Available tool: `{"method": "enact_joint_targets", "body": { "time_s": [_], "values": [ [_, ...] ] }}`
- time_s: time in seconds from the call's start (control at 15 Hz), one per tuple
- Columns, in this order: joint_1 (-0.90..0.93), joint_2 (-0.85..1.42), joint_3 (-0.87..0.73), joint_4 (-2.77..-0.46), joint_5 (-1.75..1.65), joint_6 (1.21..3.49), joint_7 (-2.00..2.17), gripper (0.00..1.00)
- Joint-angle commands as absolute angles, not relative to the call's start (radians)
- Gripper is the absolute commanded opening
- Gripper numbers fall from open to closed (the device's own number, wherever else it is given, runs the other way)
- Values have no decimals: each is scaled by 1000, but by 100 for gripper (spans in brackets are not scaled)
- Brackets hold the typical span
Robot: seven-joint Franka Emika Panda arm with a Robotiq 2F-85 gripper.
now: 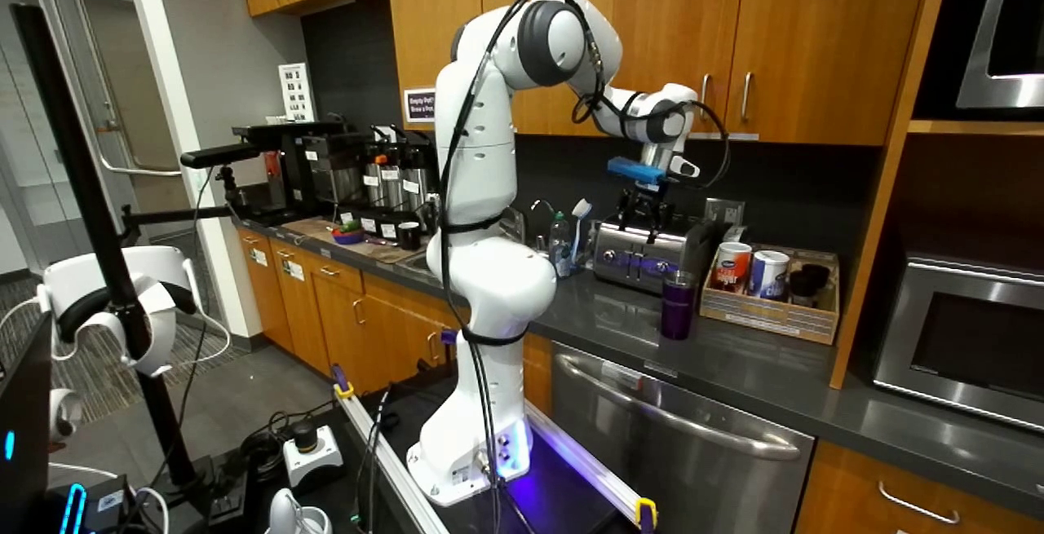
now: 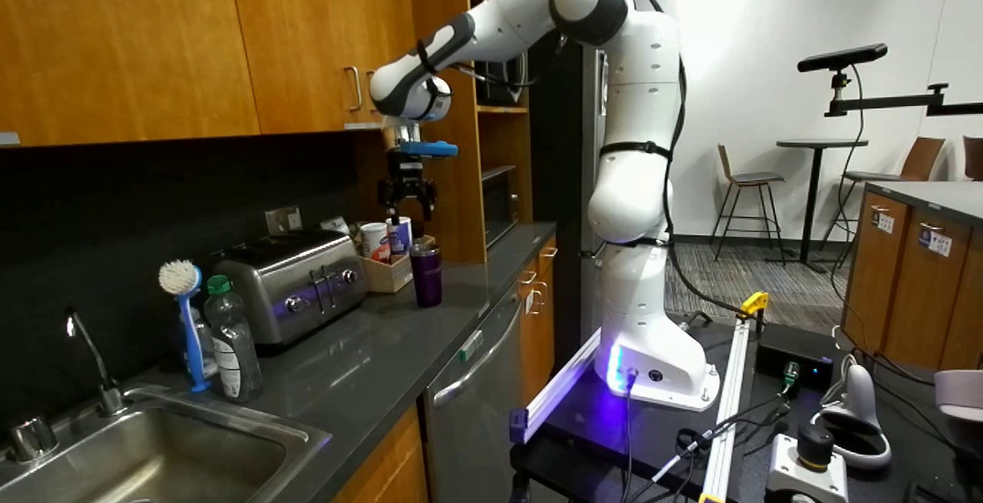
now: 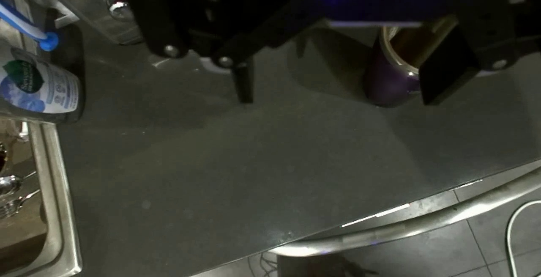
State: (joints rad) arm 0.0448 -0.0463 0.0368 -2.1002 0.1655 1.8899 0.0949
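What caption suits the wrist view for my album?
Open black jaws above a dark grey countertop bearing a purple, silver-rimmed cylindrical tumbler.

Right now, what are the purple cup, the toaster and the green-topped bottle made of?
Purple cup: smooth and glossy, maybe coated metal, since its rim gleams silvery. Toaster: probably brushed metal, grey with soft reflections. Green-topped bottle: clear and smooth, likely plastic or perhaps glass, since it's see-through.

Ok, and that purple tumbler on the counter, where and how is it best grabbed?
Probably around the upper body of the purple tumbler, coming straight down from above. It stands upright, with round sides that can be squeezed from opposite directions; the open pincer points downward, and the toaster close by would likely crowd a low sideways approach.
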Motion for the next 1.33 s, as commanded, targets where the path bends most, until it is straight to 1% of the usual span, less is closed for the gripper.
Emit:
{"method": "enact_joint_targets", "body": {
  "time_s": [0.0,0.47,0.67,1.13,1.2,1.27],
  "values": [
    [41,-16,31,-2073,244,1864,21,100],
    [27,-85,20,-2181,390,1959,-137,100],
    [25,-175,13,-2292,428,2106,-184,100],
    [23,-328,98,-2510,178,2515,150,100],
    [9,-342,119,-2531,114,2554,219,100],
    [42,-280,72,-2464,184,2484,123,100]
  ]
}}
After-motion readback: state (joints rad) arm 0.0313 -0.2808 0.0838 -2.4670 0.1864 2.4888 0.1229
